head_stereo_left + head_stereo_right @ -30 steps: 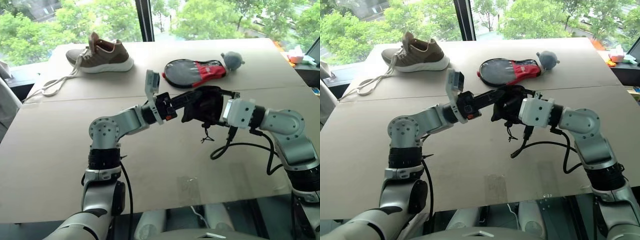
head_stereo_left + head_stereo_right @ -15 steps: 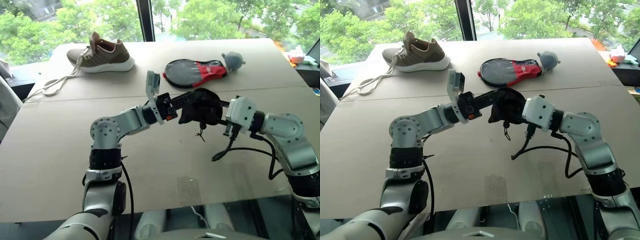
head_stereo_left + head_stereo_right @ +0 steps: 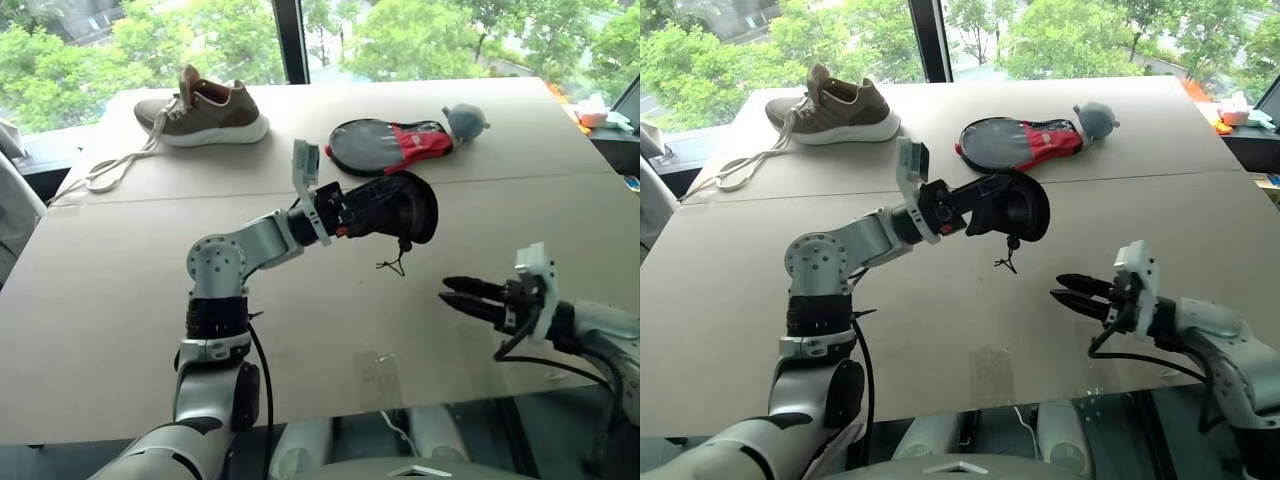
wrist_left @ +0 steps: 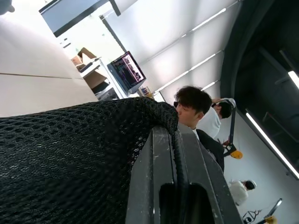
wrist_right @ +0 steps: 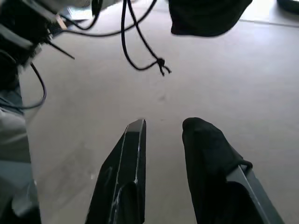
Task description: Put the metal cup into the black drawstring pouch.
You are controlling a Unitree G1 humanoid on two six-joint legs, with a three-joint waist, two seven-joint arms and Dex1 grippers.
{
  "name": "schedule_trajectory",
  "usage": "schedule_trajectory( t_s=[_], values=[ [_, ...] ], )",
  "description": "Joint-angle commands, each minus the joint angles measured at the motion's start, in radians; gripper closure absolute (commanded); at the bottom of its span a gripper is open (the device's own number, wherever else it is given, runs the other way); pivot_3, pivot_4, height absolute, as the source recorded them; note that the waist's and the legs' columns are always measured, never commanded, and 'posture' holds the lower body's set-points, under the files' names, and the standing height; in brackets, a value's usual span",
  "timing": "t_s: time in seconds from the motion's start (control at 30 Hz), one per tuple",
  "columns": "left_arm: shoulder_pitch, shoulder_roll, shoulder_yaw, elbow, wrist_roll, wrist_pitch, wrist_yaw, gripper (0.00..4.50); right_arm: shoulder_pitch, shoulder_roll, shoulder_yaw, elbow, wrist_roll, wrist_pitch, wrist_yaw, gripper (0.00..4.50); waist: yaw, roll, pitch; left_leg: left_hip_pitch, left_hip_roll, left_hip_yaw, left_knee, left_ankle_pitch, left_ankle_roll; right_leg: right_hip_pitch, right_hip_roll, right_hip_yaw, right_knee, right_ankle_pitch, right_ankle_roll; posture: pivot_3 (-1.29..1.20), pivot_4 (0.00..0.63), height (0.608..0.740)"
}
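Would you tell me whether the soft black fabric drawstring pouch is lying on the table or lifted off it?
Lifted: the left end effector is shut on the black fabric drawstring pouch, and its cord dangles free above the table.

beige table before window, green trees outside.

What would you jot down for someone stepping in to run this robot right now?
Left gripper: shut on the black drawstring pouch, held above the table, cord dangling.
Right gripper: slightly open, empty, low over the table, apart from the pouch.
The metal cup is not out on the table; whether it sits inside the pouch cannot be told.
Left: confirm the cup is in, then set the pouch down.
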Motion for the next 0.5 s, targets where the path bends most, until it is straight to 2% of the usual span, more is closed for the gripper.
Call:
schedule_trajectory(
  t_s=[0.03, 0.13, 0.27, 0.5],
  values=[
    [-0.032, -0.01, 0.007, -0.016, -0.002, -0.017, -0.005, 4.5, -0.055, 0.07, 0.089, 0.032, -0.141, -0.082, -0.086, 3.22, -0.001, 0.0, 0.0, 0.0, 0.0, 0.0, 0.0, 0.0, 0.0, 0.0, 0.0, 0.0, 0.0, 0.0, 0.0, 0.0, 0.15, 0.736],
    [-0.036, -0.017, 0.014, -0.005, 0.012, -0.029, -0.004, 4.5, -0.1, 0.164, 0.164, 0.095, -0.252, -0.183, -0.138, 3.22, -0.002, 0.0, 0.0, 0.001, 0.001, -0.001, 0.001, 0.003, -0.004, 0.001, 0.001, 0.0, 0.001, 0.0, -0.001, 0.0, 0.15, 0.736],
    [-0.042, -0.016, 0.017, -0.001, 0.026, -0.032, -0.011, 4.5, -0.163, 0.275, 0.14, 0.148, -0.288, -0.229, -0.237, 3.22, -0.001, 0.0, 0.0, 0.0, 0.0, -0.002, 0.001, 0.003, -0.005, 0.0, 0.0, 0.0, 0.0, 0.001, -0.001, 0.0, 0.15, 0.736],
    [-0.041, -0.021, 0.018, 0.001, 0.037, -0.029, -0.021, 4.5, -0.168, 0.306, 0.139, 0.087, -0.257, -0.21, -0.229, 3.22, 0.006, 0.0, 0.0, -0.002, -0.001, -0.004, 0.0, 0.003, -0.005, -0.001, 0.0, -0.001, 0.0, 0.001, -0.001, 0.0, 0.15, 0.736]
  ],
)
